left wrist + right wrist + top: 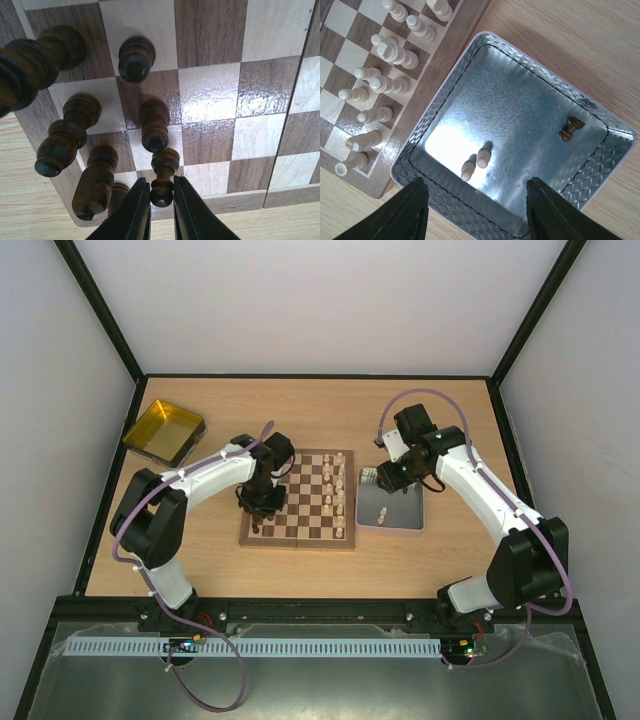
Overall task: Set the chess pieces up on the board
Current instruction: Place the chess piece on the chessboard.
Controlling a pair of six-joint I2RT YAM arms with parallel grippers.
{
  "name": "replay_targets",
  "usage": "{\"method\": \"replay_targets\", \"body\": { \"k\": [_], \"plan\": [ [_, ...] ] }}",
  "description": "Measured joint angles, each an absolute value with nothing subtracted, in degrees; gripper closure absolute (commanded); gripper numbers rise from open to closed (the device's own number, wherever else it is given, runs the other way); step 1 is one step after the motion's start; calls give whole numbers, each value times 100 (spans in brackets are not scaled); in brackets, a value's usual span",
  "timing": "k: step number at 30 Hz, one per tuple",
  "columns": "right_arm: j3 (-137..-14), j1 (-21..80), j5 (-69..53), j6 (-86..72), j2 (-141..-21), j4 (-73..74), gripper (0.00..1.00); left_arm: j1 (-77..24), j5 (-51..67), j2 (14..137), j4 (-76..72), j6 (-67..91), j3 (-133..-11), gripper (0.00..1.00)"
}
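Observation:
The board (300, 536) lies between my arms, and its near-left corner (210, 90) fills the left wrist view. My left gripper (162, 192) is shut on the head of a dark pawn (164, 175) that stands upright on a square by the board's edge. Several dark chess pieces (150, 125) stand around it. Cream pieces (390, 52) line the board's right side. My right gripper (476, 185) hangs open above the metal tray (445, 200), with nothing between its fingers. Two cream pawns (483, 156) and one dark piece (570, 129) lie in the tray.
The grey metal tray (390, 528) sits against the board's right edge. A yellow tray (163, 430) stands at the far left of the table. Black frame posts and white walls close in the table on three sides.

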State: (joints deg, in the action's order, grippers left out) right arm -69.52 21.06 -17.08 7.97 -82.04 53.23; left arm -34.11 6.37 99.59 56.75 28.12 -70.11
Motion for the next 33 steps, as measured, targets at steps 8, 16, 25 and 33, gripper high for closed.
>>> {"method": "replay_targets", "body": {
  "k": [8, 16, 25, 33],
  "plan": [
    [-6952, 2106, -1710, 797, -8204, 5323, 48, -3448, 628, 10018, 5690, 2801, -7048, 84],
    [-6928, 2106, -1712, 797, -8197, 5321, 48, -3448, 565, 10025, 5730, 2801, -7046, 84],
    [-6912, 2106, -1710, 797, -8195, 5321, 48, -3492, 537, 10025, 5763, 2801, -7046, 81],
    [-6873, 2106, -1710, 797, -8195, 5319, 48, -3562, 552, 10022, 5758, 2781, -7048, 76]
  ]
}}
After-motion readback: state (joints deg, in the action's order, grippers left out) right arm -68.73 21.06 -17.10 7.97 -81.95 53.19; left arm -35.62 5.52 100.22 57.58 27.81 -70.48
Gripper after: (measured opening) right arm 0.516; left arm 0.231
